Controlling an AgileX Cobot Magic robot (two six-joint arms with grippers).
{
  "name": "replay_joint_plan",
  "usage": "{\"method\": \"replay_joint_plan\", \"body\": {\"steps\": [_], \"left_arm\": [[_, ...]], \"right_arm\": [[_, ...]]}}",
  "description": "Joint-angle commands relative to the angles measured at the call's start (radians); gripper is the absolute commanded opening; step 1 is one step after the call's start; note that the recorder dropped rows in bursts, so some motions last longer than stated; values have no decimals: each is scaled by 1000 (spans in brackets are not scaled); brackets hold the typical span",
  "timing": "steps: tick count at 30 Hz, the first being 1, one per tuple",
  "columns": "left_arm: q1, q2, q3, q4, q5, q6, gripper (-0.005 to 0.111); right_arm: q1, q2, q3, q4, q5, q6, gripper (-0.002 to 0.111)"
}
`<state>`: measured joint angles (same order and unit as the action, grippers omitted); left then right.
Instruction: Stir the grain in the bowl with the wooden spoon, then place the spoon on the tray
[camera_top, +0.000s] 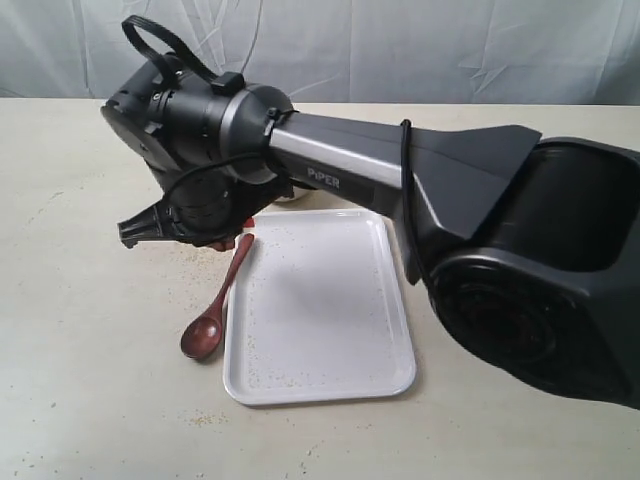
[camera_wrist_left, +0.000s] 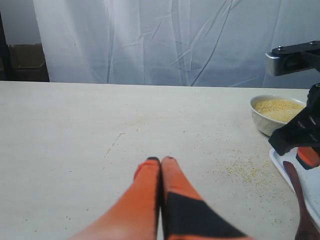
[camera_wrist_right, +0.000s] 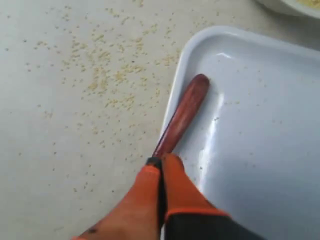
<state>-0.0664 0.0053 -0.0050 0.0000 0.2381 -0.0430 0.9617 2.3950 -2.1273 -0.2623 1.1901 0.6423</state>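
The wooden spoon (camera_top: 218, 300) lies on the table along the tray's (camera_top: 320, 300) left edge, its handle tip resting over the rim (camera_wrist_right: 192, 97). My right gripper (camera_wrist_right: 160, 161) hovers just over the handle with its orange fingers (camera_wrist_right: 177, 187) pressed together and nothing between them. The spoon runs on beneath them. My left gripper (camera_wrist_left: 161, 160) is shut and empty above bare table. The white bowl (camera_wrist_left: 265, 124) holds yellow grain (camera_wrist_left: 279, 106) beyond the tray (camera_wrist_left: 278, 161). In the exterior view the arm hides most of the bowl.
Loose grain specks (camera_wrist_right: 107, 75) are scattered on the table beside the tray and on the tray floor (camera_top: 300, 375). The right arm's bulky body (camera_top: 520, 260) fills the right side of the exterior view. A white curtain (camera_wrist_left: 160, 40) hangs behind the table.
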Motion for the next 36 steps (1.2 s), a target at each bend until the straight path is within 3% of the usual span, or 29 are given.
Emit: {"method": "replay_joint_plan", "body": {"steps": [1, 36], "left_arm": [[4, -5, 5, 0, -6, 0, 0], [4, -5, 5, 0, -6, 0, 0]], "right_arm": [[-7, 29, -1, -131, 31, 43, -1], [50, 108, -1, -171, -217, 39, -1]]}}
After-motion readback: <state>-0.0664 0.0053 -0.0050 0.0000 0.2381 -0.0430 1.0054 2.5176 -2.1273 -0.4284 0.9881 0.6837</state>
